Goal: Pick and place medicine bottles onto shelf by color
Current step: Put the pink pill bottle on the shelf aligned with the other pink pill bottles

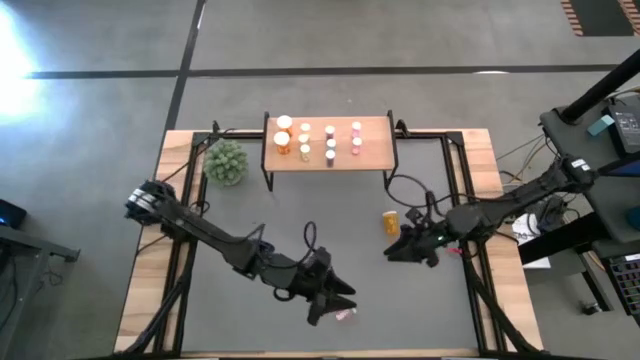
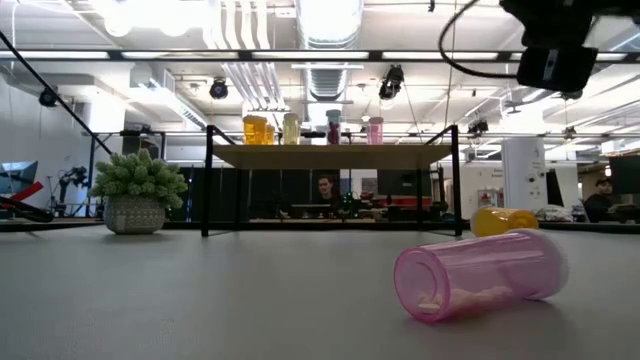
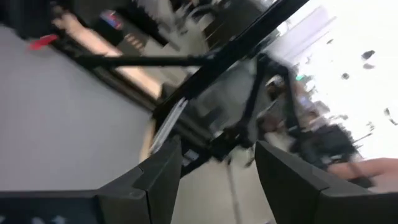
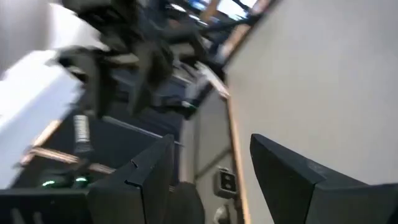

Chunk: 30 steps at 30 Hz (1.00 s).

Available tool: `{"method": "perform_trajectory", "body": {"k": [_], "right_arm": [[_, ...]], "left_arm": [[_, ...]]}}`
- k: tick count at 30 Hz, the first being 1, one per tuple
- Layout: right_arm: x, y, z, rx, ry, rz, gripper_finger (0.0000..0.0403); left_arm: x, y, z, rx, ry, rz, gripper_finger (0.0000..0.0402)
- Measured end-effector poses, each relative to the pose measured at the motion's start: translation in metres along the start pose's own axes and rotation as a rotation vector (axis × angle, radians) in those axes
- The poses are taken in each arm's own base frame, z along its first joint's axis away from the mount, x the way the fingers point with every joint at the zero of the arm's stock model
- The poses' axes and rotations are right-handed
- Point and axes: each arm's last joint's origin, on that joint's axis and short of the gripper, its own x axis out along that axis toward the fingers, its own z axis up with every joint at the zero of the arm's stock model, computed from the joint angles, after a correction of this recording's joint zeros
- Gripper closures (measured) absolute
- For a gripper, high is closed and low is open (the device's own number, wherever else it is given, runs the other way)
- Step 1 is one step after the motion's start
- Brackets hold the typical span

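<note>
Both tools are spread and empty: left tool (image 1: 335,300) by the pink bottle (image 1: 344,315) near the surface's front edge, right tool (image 1: 400,245) beside the orange bottle (image 1: 390,221). The shelf (image 1: 375,155) lines the far edge.

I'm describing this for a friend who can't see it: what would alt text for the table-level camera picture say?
A pink bottle lies on its side on the grey table, close to the camera, with a yellow bottle lying behind it. Farther back, a low wooden shelf on black legs carries a row of small bottles, and a green potted plant stands to its left.
</note>
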Motion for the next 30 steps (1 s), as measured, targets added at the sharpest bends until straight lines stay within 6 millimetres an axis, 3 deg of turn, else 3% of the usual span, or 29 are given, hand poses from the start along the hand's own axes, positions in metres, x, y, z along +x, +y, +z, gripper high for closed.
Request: {"method": "perform_trajectory", "body": {"k": [7,11,19,25,30], "right_arm": [[0.040,0.023,-0.002,0.044,0.148,-0.472,0.0209],[0.062,0.032,-0.008,-0.126,0.339,-0.657,0.0211],[0.125,0.052,-0.026,-0.642,0.735,-0.451,0.0212],[0.163,0.047,-0.031,-0.809,0.821,-0.402,0.0212],[0.192,0.030,-0.043,-0.815,0.895,-0.390,0.0212]], "left_arm": [[-0.051,-0.003,0.021,0.054,0.180,0.233,0.0212],[-0.082,-0.005,0.030,0.129,0.258,0.312,0.0212],[-0.113,-0.004,0.039,0.350,0.309,0.314,0.0212],[-0.121,0.005,0.033,0.362,0.331,0.332,0.0212],[-0.125,0.015,0.025,0.334,0.361,0.349,0.0212]]}}
